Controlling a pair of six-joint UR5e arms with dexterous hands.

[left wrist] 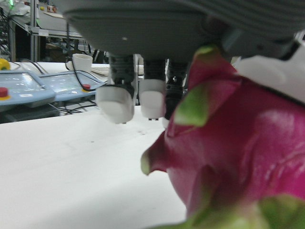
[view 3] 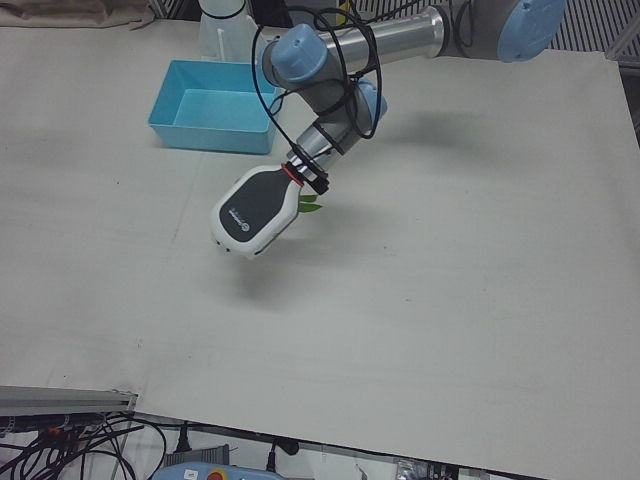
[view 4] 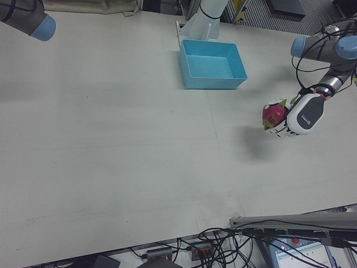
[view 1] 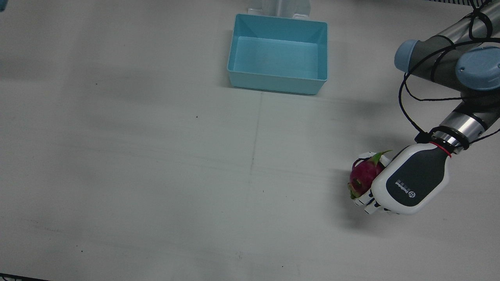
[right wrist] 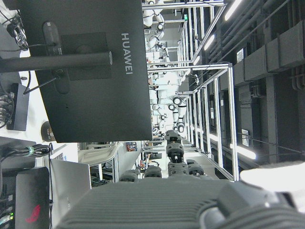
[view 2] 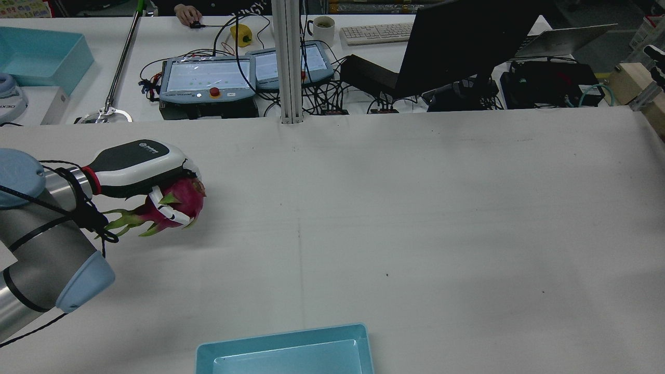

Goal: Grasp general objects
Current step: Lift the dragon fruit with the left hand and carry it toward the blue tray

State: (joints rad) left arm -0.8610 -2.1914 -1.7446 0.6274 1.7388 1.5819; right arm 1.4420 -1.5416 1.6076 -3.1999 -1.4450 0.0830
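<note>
- One fruit is in play: a pink dragon fruit with green scales, and your left hand has it.
- Your fingers are wrapped around the fruit's body, closed on it; the rear view shows a white finger band across the pink skin and the green leafy end sticking out toward the arm.
- From the front view, the fruit sits on the side of the palm facing the middle of the surface, with the dark back of the hand turned up to the camera.
- The right-front view shows a shadow on the surface below the hand, apart from it, so you're holding the fruit up off the surface.
- The left hand view is filled by the fruit, with pale fingertips hanging just beside it.
- The blue bin stands well apart from the fruit, near the arm pedestals, and looks bare inside.
- Your right hand doesn't show clearly anywhere; its own camera looks up at a black monitor, so I can't tell how its fingers stand.
</note>
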